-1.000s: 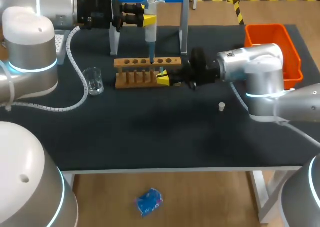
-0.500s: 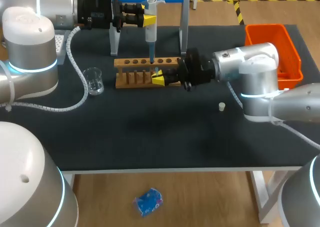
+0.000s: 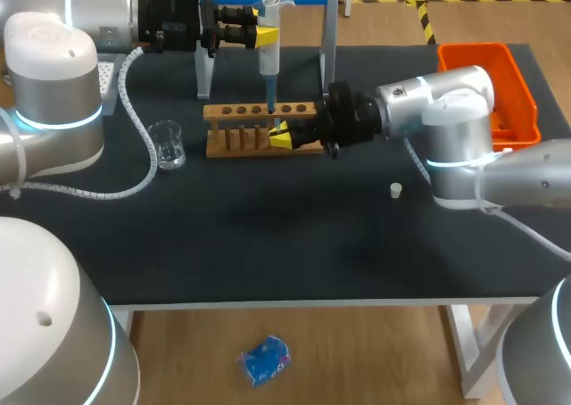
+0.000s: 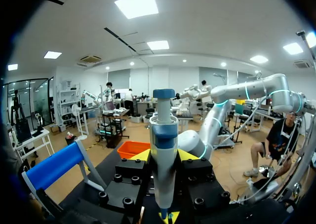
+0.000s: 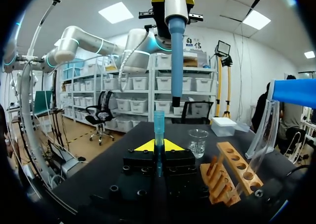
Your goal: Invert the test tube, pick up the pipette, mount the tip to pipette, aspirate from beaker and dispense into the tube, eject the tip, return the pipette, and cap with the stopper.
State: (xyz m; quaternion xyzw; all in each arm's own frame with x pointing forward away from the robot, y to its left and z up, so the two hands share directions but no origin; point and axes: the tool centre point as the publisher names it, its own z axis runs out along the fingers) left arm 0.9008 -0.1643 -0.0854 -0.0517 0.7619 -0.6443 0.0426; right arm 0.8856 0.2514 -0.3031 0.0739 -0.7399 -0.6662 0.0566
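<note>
The step in hand looks to be mounting the tip. The right gripper (image 5: 158, 149) pinches the blue tip (image 5: 158, 128) upright between its fingers, open mouth up. The pipette (image 5: 176, 61) hangs over it, its body clamped between the fingers of the left gripper (image 3: 265, 37). To do this well, I would line the two up first. From the right wrist, the pipette's end stands clear above the tip's mouth and a little off toward the side of the beaker (image 5: 198, 141). The nozzle should come straight over the mouth before any push. It should then seat firmly along one axis, with the right fingers' pinch tight enough that the tip neither slides down nor tilts. A skewed push would likely wedge the tip crooked or knock it loose. The beaker stands ahead of the right fingers, past the tip. The rack (image 5: 232, 172) lies close beside them on that same side. The stopper (image 3: 395, 189) lies well apart, back beside the right arm.
</note>
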